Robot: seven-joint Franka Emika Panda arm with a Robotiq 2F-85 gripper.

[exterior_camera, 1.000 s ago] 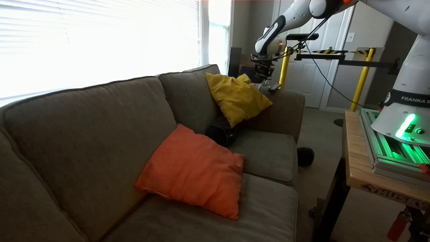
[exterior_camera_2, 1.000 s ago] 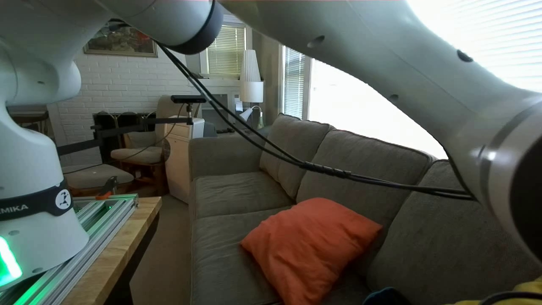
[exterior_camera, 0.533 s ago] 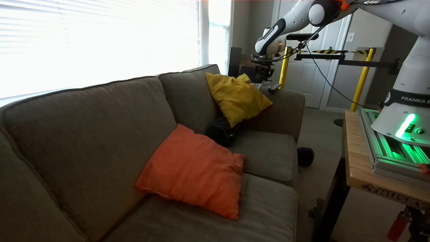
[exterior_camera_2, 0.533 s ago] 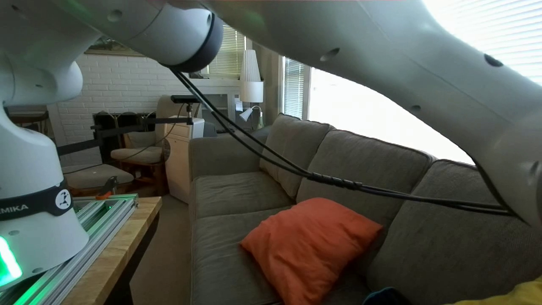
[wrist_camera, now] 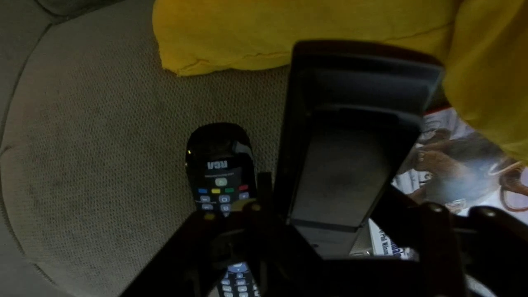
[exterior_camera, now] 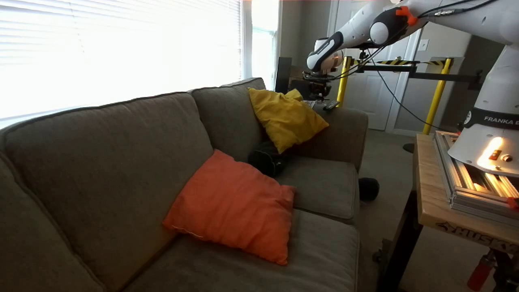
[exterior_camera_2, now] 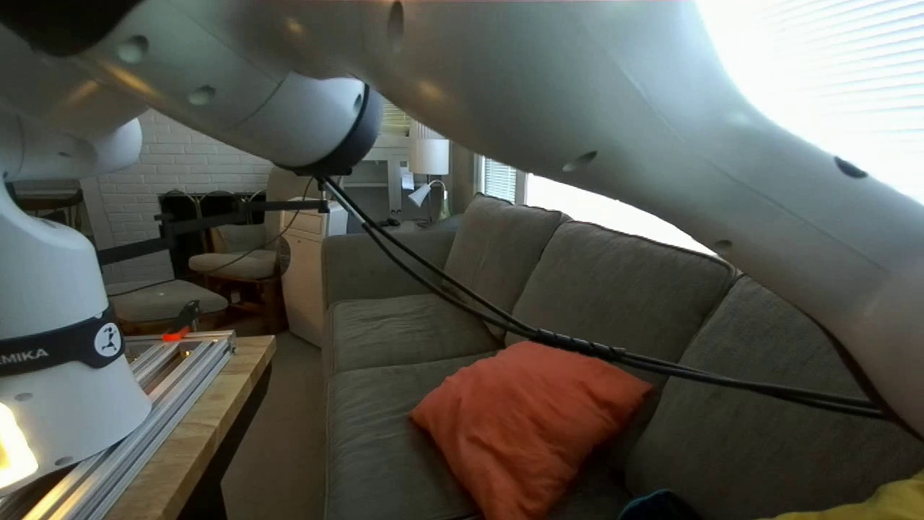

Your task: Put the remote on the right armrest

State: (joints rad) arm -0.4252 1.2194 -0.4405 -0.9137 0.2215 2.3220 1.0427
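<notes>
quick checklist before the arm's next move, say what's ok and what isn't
1. Gripper over the right armrest: ok, its fabric shows below in the wrist view.
2. RCA remote on the armrest: ok, lying face up.
3. Dark oblong object held firmly: ok, it is between the gripper's fingers.
4. Armrest free of the yellow cushion: not ok, it hides part of the fabric.
5. Printed paper out of the way: not ok, partly behind the gripper in the wrist view.
6. Orange cushion away from the gripper: ok, on the seat.
</notes>
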